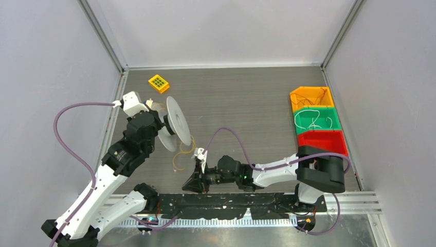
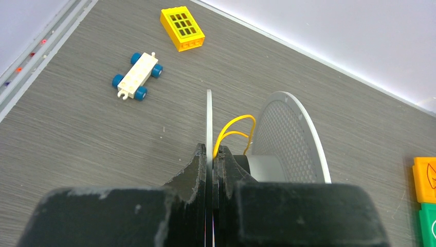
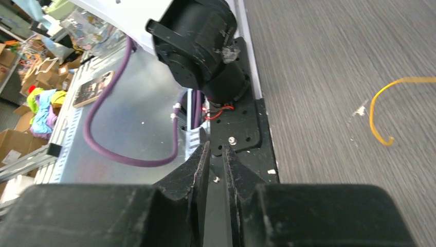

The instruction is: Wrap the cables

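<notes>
Left gripper point(image 2: 211, 157) clamped on grey spool point(image 2: 290, 136) flange near bench point(image 1: 247, 98) left edge. Yellow cable point(image 1: 181, 154) trails from hub onto open centre. Right gripper point(image 3: 216, 167) nearly closed, empty, over near-edge base plate point(image 3: 244, 126).

Yellow grid brick point(image 1: 159, 83): far left of the grey worktop point(image 1: 241, 103). White chassis with blue wheels point(image 2: 137, 75): near the brick. Orange bin point(image 1: 310, 88), green bin point(image 1: 319, 129) and red bin point(image 1: 321, 141): one touching row, well right of the brick; green holds white wire point(image 1: 311, 117).

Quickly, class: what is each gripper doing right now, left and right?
Left gripper: closed on one thin flange of the round grey plastic spool.
Right gripper: closed or very nearly so, holding nothing.
</notes>
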You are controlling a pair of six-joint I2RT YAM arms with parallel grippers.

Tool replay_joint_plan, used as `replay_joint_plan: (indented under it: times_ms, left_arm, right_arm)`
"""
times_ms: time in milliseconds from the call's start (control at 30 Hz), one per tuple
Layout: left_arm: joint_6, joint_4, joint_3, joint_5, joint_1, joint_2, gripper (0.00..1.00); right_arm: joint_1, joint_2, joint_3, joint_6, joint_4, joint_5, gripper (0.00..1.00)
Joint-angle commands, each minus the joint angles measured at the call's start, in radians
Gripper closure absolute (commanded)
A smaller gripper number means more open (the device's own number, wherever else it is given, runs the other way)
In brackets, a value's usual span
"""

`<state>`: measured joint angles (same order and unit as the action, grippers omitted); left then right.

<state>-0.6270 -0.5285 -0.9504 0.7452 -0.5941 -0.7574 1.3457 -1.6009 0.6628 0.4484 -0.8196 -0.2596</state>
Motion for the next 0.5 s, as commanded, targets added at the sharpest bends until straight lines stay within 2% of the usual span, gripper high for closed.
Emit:
replay_joint_plan:
  times_ms: [0,67,100,233,300,467]
  left_arm:
    - [-0.044,0.098,-0.046,0.036,0.004,0.002,1.00]
    - [-0.043,0.090,-0.049,0.033,0.004,0.006,1.00]
    - [-0.046,0.089,-0.047,0.032,0.005,0.009,1.00]
    - [-0.056,0.093,-0.045,0.031,0.005,0.025,1.00]
    - [-0.052,0.089,-0.058,0.031,0.005,0.022,1.00]
    - [-0.048,0.081,-0.090,0.036,0.005,0.010,1.00]
  right_arm:
    - [0.005,0.010,-0.013,-0.034,-0.076,0.092,0.79]
    - [0.003,0.027,-0.029,-0.070,-0.054,0.177,0.69]
    - [0.003,0.037,-0.038,-0.085,-0.056,0.266,0.67]
    - [-0.016,0.009,-0.097,-0.132,-0.133,0.480,0.54]
    - [-0.036,-0.033,-0.112,-0.132,-0.188,0.499,0.50]
    - [-0.041,-0.190,-0.069,-0.297,-0.285,0.439,0.38]
